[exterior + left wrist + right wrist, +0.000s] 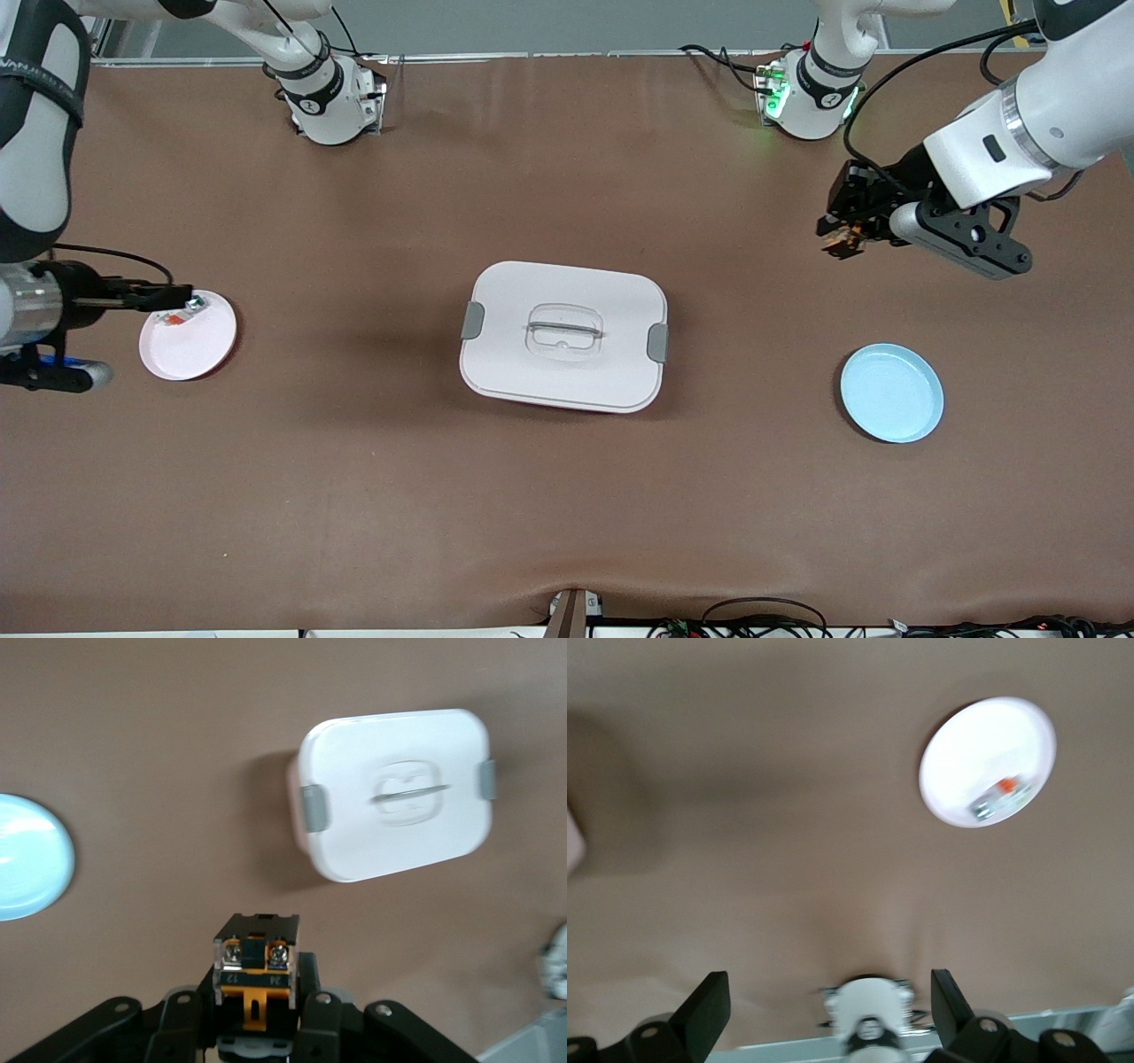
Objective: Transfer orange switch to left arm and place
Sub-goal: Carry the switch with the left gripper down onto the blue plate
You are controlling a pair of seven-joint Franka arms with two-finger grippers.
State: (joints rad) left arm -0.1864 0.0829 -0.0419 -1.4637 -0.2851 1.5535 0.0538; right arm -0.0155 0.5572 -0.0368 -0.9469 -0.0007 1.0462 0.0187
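Nearest the front camera is the blue plate (pixel 891 392), toward the left arm's end of the table. The box (pixel 564 335) sits mid-table with its lid on. The white plate (pixel 199 359) lies toward the right arm's end.

The left gripper (pixel 842 237) is clamped on the orange switch (pixel 255 970), up over bare table between the blue plate and that arm's base. The right gripper (pixel 828 992) hangs over the white plate with its fingers spread wide and nothing in them.

I'd guess the switch is light, rigid plastic and a bit slick. I'd grab the flat black sides, not the clear cover.

Only the left wrist view shows its screw terminals and orange tab; from the front it's a dark speck. The right wrist view shows the small clear and orange part (pixel 1001 796) on the plate best.
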